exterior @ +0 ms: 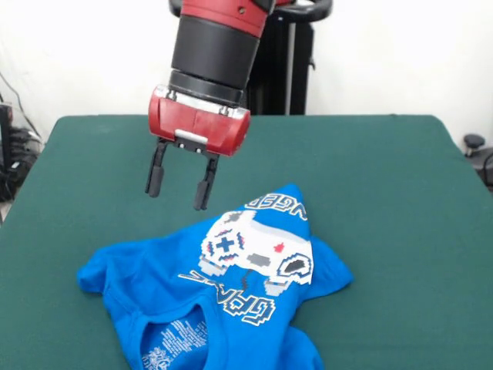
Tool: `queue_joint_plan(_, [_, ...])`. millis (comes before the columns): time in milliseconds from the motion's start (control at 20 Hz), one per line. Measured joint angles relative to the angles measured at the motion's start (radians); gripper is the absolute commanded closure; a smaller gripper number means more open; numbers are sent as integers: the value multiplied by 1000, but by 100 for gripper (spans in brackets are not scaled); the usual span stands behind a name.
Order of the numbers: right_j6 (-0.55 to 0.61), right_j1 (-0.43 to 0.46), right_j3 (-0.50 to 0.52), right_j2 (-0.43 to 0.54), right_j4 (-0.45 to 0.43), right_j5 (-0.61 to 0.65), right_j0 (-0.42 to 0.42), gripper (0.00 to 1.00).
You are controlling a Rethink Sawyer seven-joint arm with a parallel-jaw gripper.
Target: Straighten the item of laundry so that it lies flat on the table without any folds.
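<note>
The bright blue T-shirt (231, 293) lies crumpled on the dark green table (385, 177), at the front middle in the front view. Its white game controller print and lettering face up, folded into a point toward the far side. The collar and inside label show near the bottom edge, and part of the shirt runs out of the picture there. My gripper (179, 189) hangs open and empty above the table, just beyond the shirt's far left edge, with its two black fingers (156, 173) pointing down and not touching the cloth.
The robot's black pedestal (289, 69) stands behind the table's far edge. Cables and dark equipment (11, 146) sit off the table's left side, and a small black object (474, 142) sits off its right side.
</note>
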Motion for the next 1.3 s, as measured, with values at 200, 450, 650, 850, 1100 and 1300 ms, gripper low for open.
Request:
queue_joint_plan(200, [0,3,52,56,17,0,-41,0])
queue_joint_plan(450, [5,7,101,90,48,0,-47,0])
queue_joint_plan(650, [21,-1,129,84,120,0,23,0])
queue_joint_plan(850, [41,-7,139,85,184,0,89,0])
queue_joint_plan(1100, [76,-7,142,83,239,0,132,0])
queue_joint_plan(1300, [112,-2,142,72,294,0,182,0])
